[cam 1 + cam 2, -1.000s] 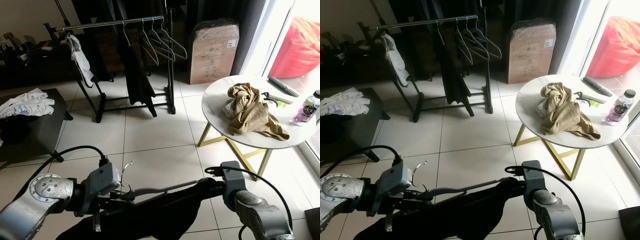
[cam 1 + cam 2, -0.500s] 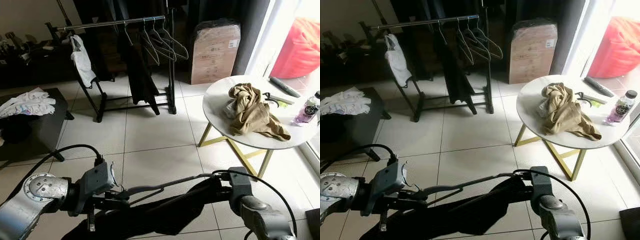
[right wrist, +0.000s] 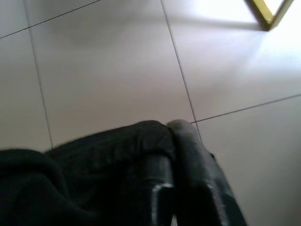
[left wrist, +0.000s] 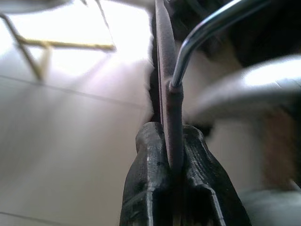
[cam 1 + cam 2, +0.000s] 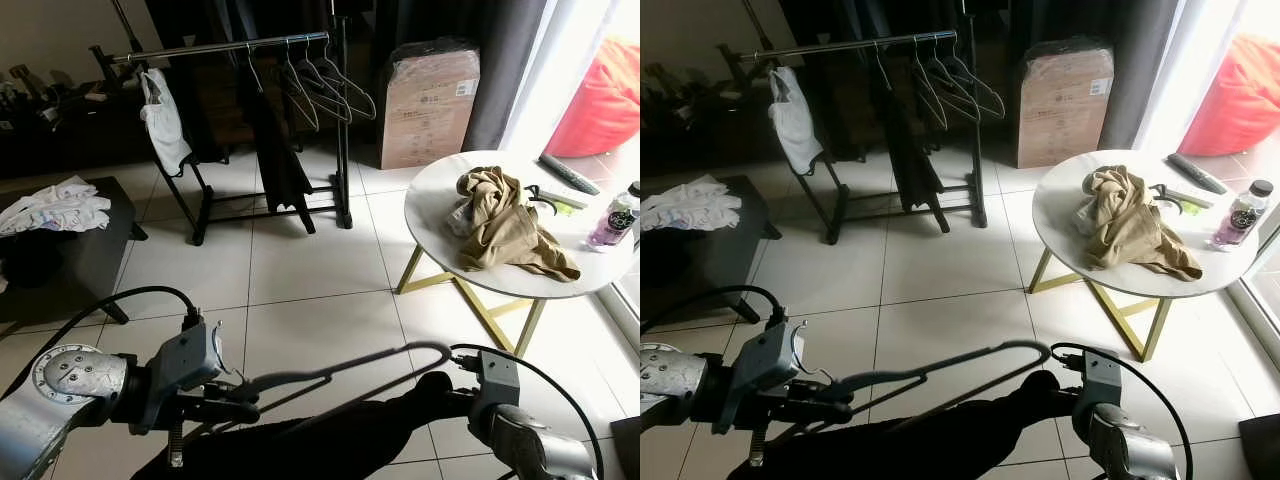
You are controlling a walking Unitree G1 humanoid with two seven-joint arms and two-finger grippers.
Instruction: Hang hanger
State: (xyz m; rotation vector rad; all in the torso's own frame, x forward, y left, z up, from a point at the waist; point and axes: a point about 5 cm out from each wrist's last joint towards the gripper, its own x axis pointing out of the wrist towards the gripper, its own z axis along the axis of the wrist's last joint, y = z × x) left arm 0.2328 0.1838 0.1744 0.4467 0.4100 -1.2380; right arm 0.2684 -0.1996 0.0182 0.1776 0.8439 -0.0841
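The left claw [image 5: 245,408] was clamped on the hanger [image 5: 345,365] near its hook; the right claw [image 3: 181,155] pinched the dark garment [image 5: 330,445], likely for dressing it, the rail [image 5: 220,46] well away.

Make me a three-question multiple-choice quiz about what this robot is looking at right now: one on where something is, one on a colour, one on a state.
1. Where does the tan garment lie?
A. on the round table
B. on the floor
C. on the clothes rack

2. What colour is the garment the robot carries?
A. white
B. black
C. red

3. The left gripper is:
A. open and empty
B. shut on the hanger
C. holding a bottle

Answers: 1 A, it is heaped on the tabletop. 2 B, dark cloth hangs between the arms. 3 B, its fingers clamp the hanger's neck.
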